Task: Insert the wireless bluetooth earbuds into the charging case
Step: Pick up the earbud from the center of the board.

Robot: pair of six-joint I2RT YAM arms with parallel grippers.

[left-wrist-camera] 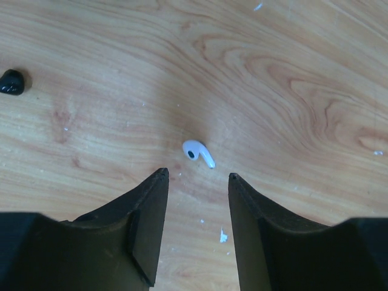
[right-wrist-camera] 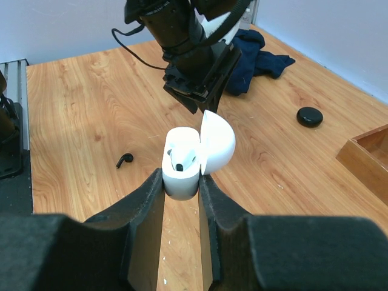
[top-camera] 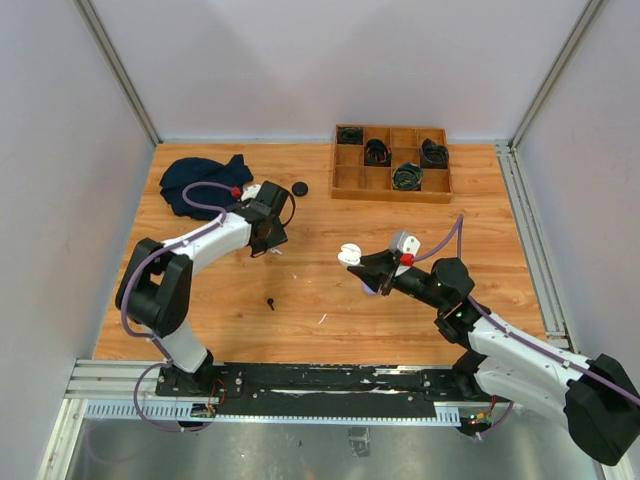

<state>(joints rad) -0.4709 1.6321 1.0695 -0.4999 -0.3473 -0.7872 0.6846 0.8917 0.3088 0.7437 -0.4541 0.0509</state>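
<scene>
Gripping the charging case [right-wrist-camera: 189, 159] lid-open in my right hand [right-wrist-camera: 181, 178], I present it for loading. My left hand [left-wrist-camera: 197, 176] hovers empty, jaws apart, over the white earbud [left-wrist-camera: 196, 151], ready to pinch it.

From where I stand, nothing here can be read. No lettering, number or logo shows on the open white charging case [right-wrist-camera: 182, 176], the white earbud [left-wrist-camera: 197, 153], the wooden tray [top-camera: 391, 195] or the dark cloth [top-camera: 190, 172].
</scene>
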